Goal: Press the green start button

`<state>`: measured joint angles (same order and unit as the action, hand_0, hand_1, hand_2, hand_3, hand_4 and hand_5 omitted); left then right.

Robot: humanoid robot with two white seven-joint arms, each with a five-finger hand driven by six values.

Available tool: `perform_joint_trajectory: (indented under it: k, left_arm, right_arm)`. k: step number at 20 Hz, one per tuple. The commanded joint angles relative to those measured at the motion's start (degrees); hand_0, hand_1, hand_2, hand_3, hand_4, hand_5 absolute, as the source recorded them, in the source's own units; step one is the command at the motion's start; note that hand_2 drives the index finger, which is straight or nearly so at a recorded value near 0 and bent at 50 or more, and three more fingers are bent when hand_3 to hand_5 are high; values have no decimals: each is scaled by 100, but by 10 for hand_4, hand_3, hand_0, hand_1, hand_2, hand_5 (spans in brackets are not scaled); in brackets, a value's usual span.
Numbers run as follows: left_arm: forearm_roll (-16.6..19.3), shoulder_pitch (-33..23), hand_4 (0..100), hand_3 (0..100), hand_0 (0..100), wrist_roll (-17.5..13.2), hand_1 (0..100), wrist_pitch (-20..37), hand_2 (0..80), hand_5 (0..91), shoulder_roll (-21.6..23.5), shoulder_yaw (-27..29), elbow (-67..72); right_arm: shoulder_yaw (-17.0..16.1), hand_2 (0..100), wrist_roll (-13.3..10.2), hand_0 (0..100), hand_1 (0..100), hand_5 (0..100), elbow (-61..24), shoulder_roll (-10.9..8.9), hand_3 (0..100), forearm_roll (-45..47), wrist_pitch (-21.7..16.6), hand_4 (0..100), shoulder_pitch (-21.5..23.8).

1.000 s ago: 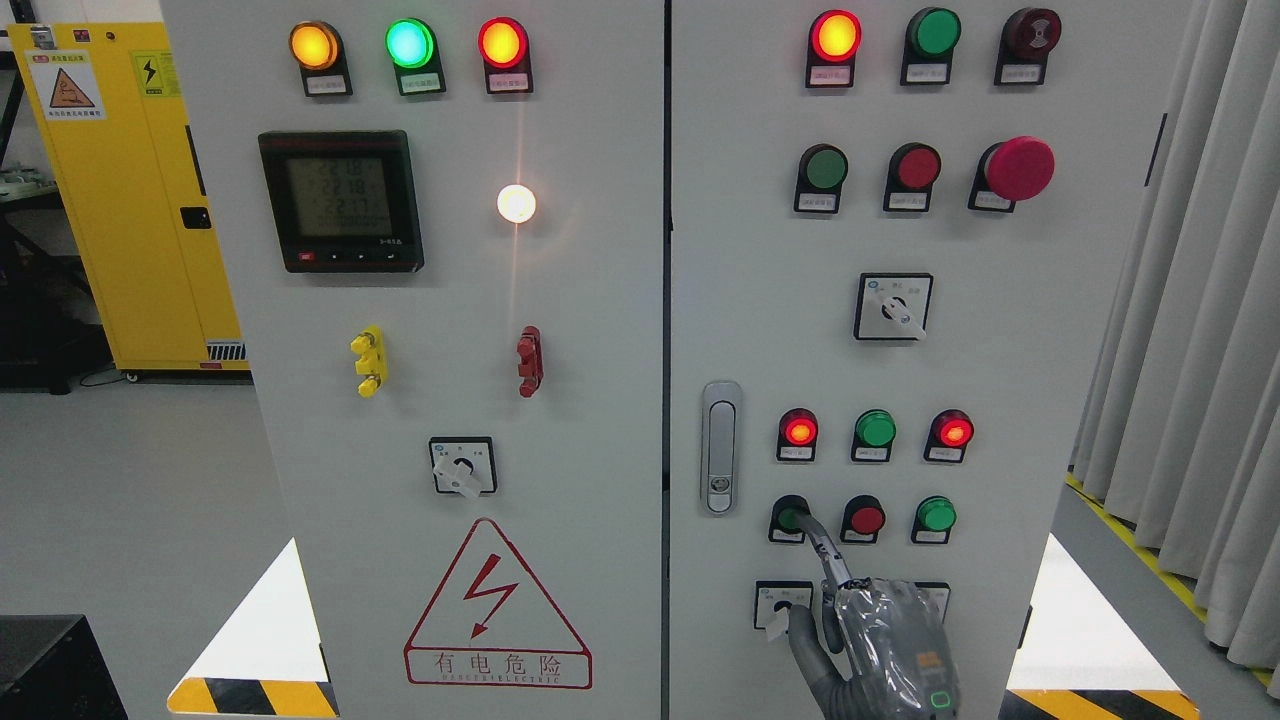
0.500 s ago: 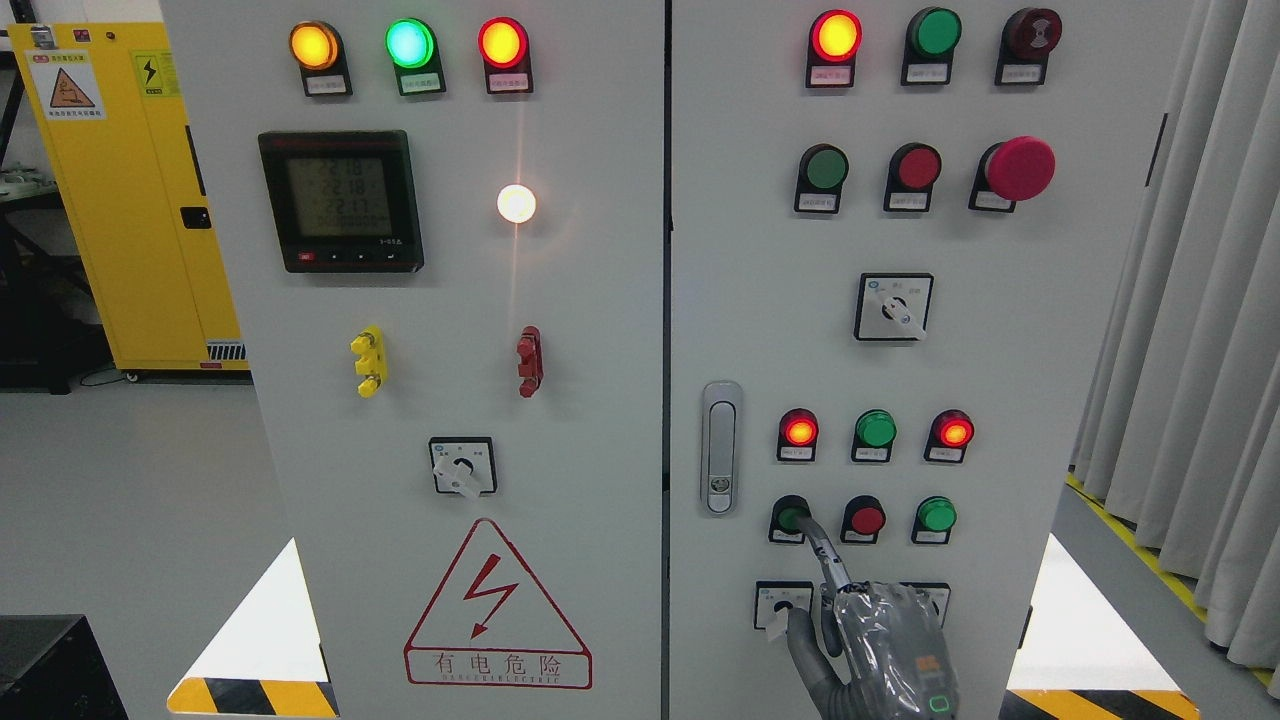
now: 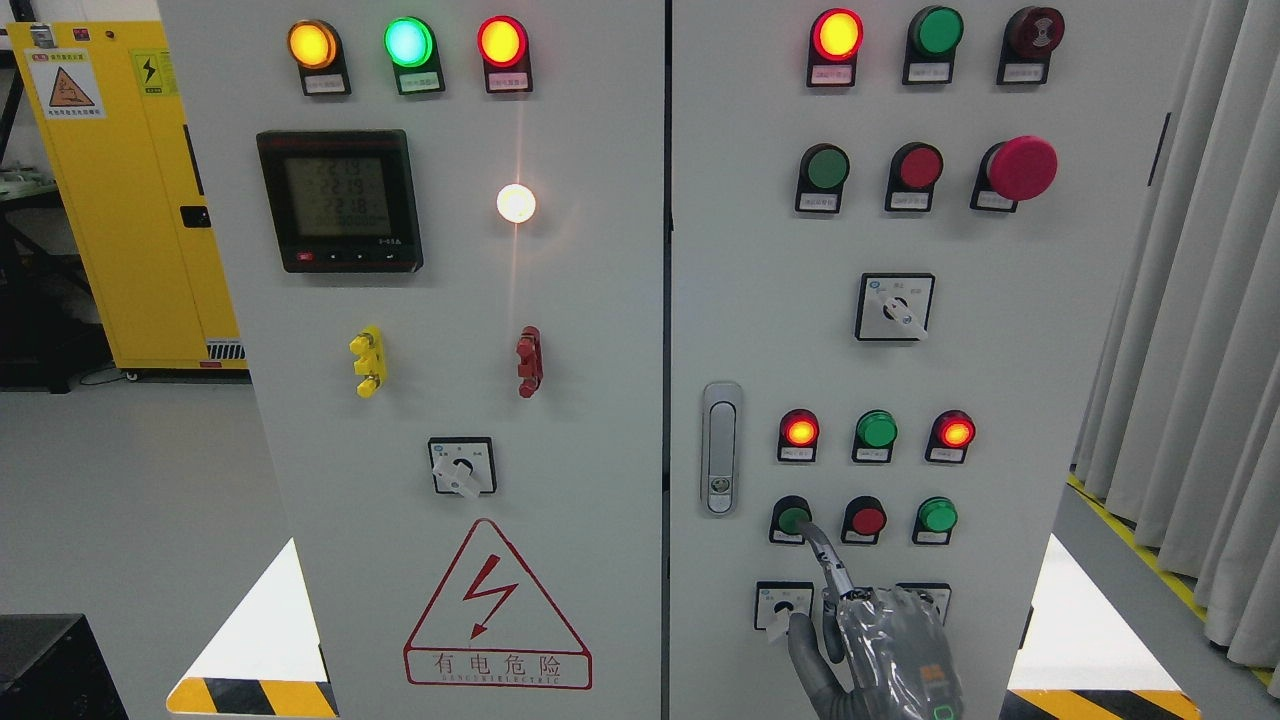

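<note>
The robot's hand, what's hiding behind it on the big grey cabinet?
Behind the right hand two switch plates peek out: one at its left with a white knob, another's corner at its right. Whatever lies between is covered. Its pointing finger reaches the green button.

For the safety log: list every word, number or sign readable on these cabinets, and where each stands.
"有电危险": red warning triangle, left door, under a lightning bolt.
Line beneath it: too small.
Digital meter: digits blurred.
Button label plates: unreadable.
Yellow cabinet: hazard pictograms, text too small.
</note>
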<state>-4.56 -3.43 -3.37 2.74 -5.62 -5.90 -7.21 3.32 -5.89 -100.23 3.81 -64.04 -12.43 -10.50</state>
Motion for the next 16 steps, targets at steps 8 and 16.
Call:
perform_joint_trajectory:
  k: [8,16]
  left_arm:
    - [-1,0,0,0,120,-6,556,-2,0,0,0,1,0]
    - [-1,0,0,0,120,-6,556,-2,0,0,0,-8,0]
  right_arm:
    - [388,53,-18,786,833,883,-848,137,777,2357,-22,847,574]
    - [757,0,263,781,719,43,-1455,137,9,4529,39,13,1366]
